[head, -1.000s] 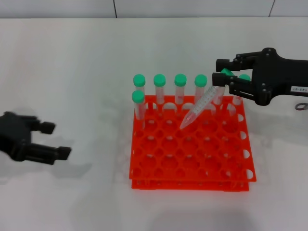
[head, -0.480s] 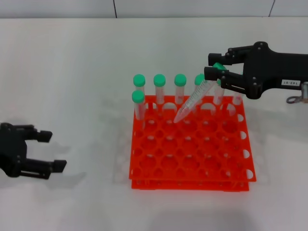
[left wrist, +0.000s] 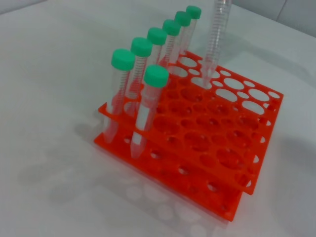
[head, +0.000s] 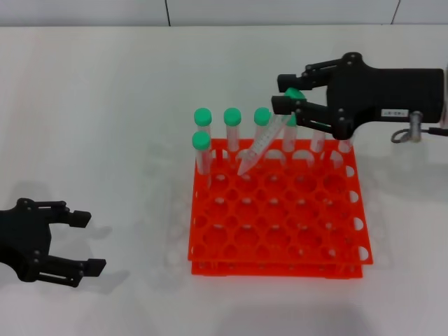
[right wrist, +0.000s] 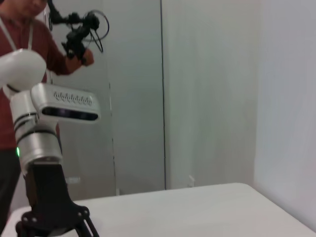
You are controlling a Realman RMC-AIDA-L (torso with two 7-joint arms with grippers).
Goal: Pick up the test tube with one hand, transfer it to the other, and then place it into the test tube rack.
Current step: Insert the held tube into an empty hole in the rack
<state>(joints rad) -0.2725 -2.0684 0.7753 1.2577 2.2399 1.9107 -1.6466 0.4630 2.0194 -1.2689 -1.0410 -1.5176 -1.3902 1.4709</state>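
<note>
- On the white surface (head: 105,105), everything sits mid-frame in the head view, with plenty of bare top around it.
- Test tube rack (head: 280,241): orange, two tiers, grid of round holes, standing flat on the surface; also seen close in the left wrist view (left wrist: 217,148).
- Right claw (head: 285,98): black, white label strip on its body, up over the rack's far edge. Fingers clamped on the capped end of the test tube (head: 257,147).
- Left claw (head: 87,241): black, low over the surface at the near left, well apart from the rack. Fingers spread, nothing between them.
- Test tube: clear, green cap pinched in the right claw, tilted, pointed tip down over the rack's second row of holes from the far edge. In the left wrist view its lower part (left wrist: 213,44) reaches a hole near the far row; can't tell if the tip is inside or only touching the rim.
- Other tubes (head: 232,129): green-capped, upright in the rack's far row, plus one (head: 201,152) in the left column just in front of that row.
</note>
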